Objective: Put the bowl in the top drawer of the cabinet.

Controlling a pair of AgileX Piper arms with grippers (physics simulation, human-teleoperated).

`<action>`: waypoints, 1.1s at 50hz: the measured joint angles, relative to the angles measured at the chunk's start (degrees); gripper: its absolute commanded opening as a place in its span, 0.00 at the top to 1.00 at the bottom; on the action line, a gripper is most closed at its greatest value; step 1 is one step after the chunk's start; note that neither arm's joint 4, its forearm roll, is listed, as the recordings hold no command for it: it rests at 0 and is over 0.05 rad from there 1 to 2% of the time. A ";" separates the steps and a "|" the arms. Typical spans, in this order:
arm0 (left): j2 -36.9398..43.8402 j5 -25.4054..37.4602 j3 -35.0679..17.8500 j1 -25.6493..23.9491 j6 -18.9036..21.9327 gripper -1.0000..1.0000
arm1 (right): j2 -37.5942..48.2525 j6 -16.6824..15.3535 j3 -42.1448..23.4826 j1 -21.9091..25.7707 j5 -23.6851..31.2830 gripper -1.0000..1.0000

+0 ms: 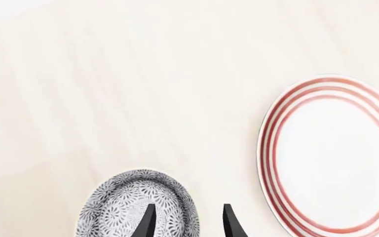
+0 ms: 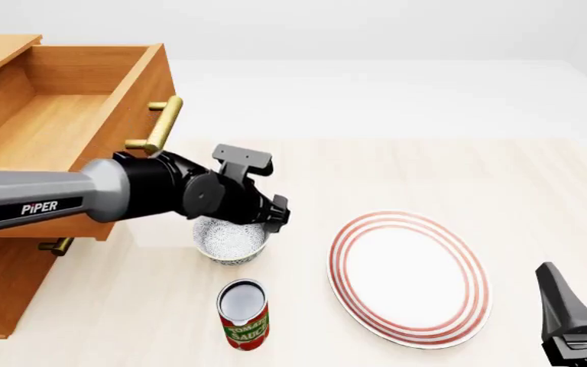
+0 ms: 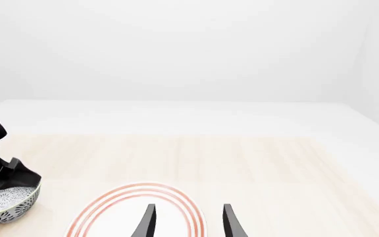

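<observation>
Mostly pale wood table (image 2: 538,176), white backdrop

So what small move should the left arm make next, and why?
Probably lower the left end effector so its open fingers straddle the bowl rim, then close. One finger is already above the bowl's inside, the other outside it, nothing is gripped, and the top drawer stands open.

One bowl (image 2: 230,240), one plate (image 2: 409,276), one can (image 2: 244,313) (red label), one cabinet (image 2: 8,260) — two drawers, two grippers.
</observation>
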 measured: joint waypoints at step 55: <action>3.69 -4.26 2.66 -0.31 -1.99 0.00 | 0.00 0.00 0.00 0.00 0.00 0.00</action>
